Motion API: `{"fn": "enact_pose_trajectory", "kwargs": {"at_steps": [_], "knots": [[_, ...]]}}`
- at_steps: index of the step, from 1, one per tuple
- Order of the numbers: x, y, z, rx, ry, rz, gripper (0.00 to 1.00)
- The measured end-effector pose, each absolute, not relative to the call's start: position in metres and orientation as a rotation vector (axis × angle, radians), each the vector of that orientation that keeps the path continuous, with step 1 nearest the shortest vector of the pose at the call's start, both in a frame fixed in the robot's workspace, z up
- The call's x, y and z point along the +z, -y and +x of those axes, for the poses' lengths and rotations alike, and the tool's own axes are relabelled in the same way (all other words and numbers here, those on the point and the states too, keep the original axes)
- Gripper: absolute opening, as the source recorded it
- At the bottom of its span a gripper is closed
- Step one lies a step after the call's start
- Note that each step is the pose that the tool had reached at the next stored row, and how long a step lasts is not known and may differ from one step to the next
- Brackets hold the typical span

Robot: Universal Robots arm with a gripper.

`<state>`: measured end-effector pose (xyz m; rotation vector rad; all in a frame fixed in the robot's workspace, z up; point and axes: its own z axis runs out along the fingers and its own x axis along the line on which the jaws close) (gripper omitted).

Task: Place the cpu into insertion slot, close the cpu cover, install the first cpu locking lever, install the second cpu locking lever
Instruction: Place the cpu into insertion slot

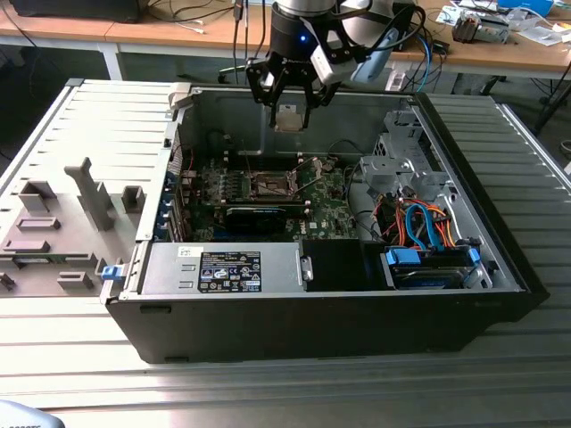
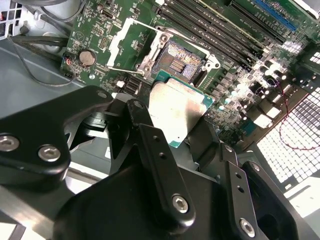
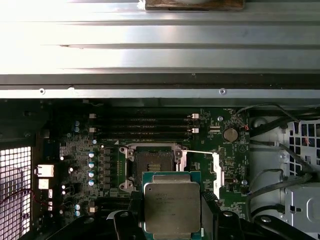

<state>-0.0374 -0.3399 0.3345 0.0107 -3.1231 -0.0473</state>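
Exterior view: I saw the black end effector (image 1: 288, 107) of my arm hanging over the open black computer case (image 1: 312, 321), which lay on its side on the grey ribbed counter (image 1: 268, 392). Its fingers were clenched on the cpu (image 1: 287, 118), a small flat square chip with a silvery-grey metal top. The chip hung in the air, high above the green motherboard (image 1: 332, 192) and apart from it, close to the upper edge of the case wall far from the camera.

In the second wrist view the end effector (image 2: 172, 125) pressed the cpu (image 2: 177, 107) from two opposite sides. The chip's metal face was turned toward the camera, and its green rim showed around the top.

The insertion slot (image 2: 182, 57), a square socket with a dark centre and a silvery metal rim, was uncovered on the board, and nothing sat in it. Just beside it the cpu cover (image 2: 114, 45), a thin silvery frame plate with a square window, was swung away from the socket.

In the first wrist view the cpu (image 3: 171, 205) appeared just in front of the insertion slot (image 3: 152, 165), partly overlapping its near rim. A thin silvery wire lever (image 3: 200, 152) ran from the socket's corner toward the raised cover (image 3: 216, 170). The long narrow black memory slots (image 3: 140, 125) lay on the other side of the socket.
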Motion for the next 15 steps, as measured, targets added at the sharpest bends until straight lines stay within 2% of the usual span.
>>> {"fn": "enact_pose_trajectory", "kwargs": {"at_steps": [15], "knots": [[0.324, 0.34, -0.042, -0.047, 3.123, 0.011, 0.55]]}}
